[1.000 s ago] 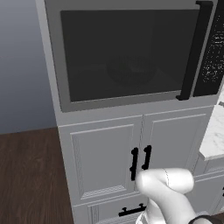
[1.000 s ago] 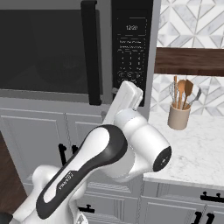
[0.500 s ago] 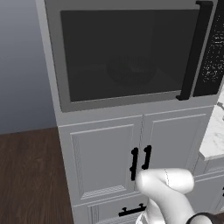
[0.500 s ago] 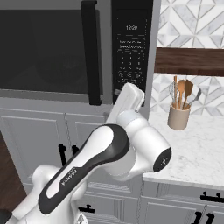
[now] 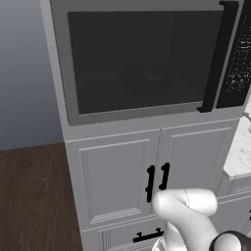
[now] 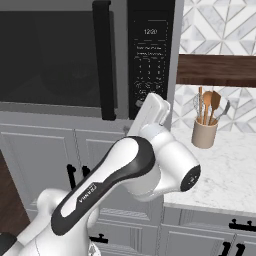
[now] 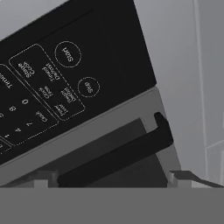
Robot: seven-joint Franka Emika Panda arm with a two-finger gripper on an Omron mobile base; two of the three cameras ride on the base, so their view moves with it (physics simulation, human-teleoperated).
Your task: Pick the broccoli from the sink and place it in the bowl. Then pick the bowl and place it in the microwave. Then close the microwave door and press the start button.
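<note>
With the microwave door (image 5: 142,59) shut and the bowl (image 5: 147,78) dimly visible behind its glass, the last step is in hand: the claw, jaws unreadable, must advance onto the start button (image 7: 68,54).

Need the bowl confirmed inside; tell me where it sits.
The bowl shows dimly in the left base view behind the shut microwave door, left of the black bar handle.
</note>
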